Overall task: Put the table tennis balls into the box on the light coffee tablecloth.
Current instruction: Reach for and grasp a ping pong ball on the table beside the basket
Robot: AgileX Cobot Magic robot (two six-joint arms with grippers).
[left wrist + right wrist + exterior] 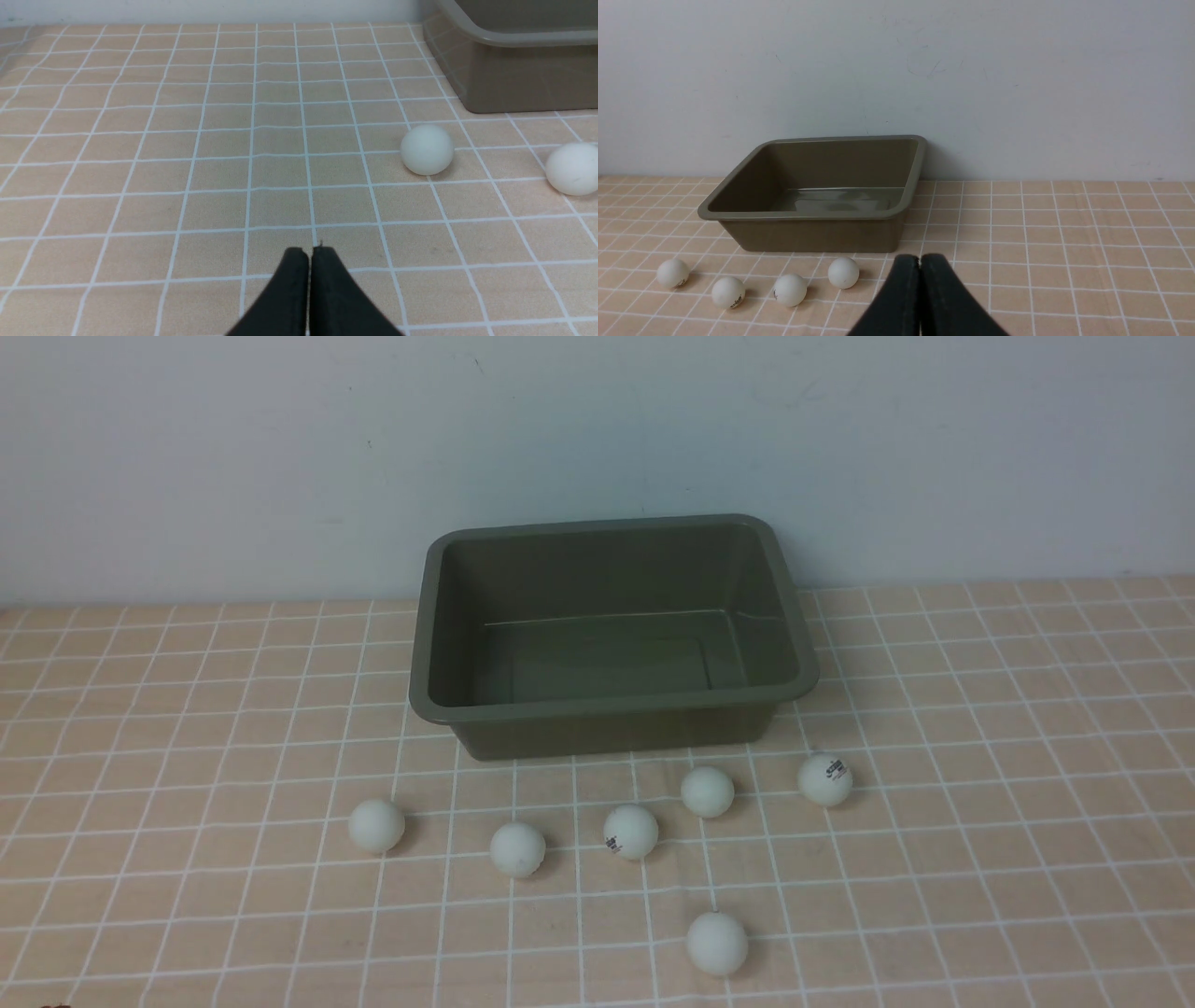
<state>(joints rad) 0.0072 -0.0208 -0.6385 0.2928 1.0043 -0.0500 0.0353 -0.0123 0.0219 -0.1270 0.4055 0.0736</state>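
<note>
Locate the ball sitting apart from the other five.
In the front view the lone ball sits on the tablecloth, slightly right of centre and nearest the robot; its closest neighbour is the logo-marked ball, farther back and left, toward the box.

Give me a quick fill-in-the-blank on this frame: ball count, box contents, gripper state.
1. The front view shows ____ table tennis balls lying on the light coffee tablecloth.
2. The number of balls inside the box is ____.
3. The left gripper and the right gripper are both ____, holding nothing.

Missing words: six; zero; shut.
</note>
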